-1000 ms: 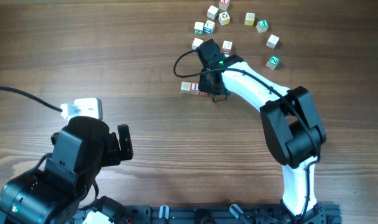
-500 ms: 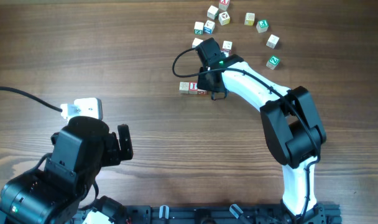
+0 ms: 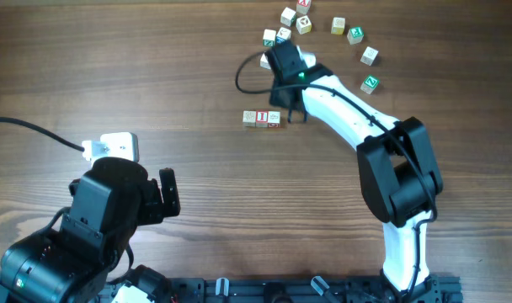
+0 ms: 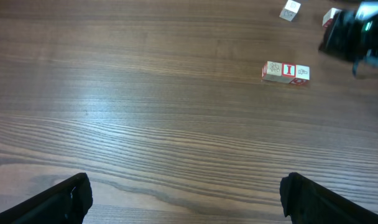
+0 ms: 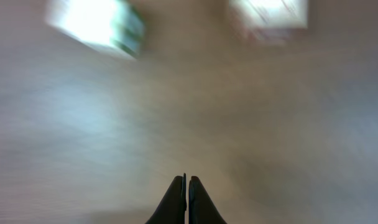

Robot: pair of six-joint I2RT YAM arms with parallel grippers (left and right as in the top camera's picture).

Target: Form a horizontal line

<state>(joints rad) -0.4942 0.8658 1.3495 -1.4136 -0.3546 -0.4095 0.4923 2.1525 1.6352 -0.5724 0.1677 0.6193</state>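
Observation:
The horizontal line (image 3: 262,119) is a short row of three pale letter cubes touching edge to edge on the wooden table. It also shows in the left wrist view (image 4: 286,72), where a red "I" marks the middle cube. My right gripper (image 3: 283,69) is shut and empty, just beyond the row's right end, toward the scattered cubes. Its wrist view is blurred, with its shut fingers (image 5: 188,182) over bare table. My left gripper (image 4: 189,202) is open and empty, far to the near left (image 3: 165,195).
Several loose letter cubes lie scattered at the back, around (image 3: 336,26). Two blurred cubes, one green-marked (image 5: 96,23) and one red-marked (image 5: 267,15), lie ahead of the right fingers. A white adapter with a black cable (image 3: 113,147) lies at the left.
My right gripper has moved away from the row's right end, toward the back of the table. The three-cube row stays in place. The left arm has not moved.

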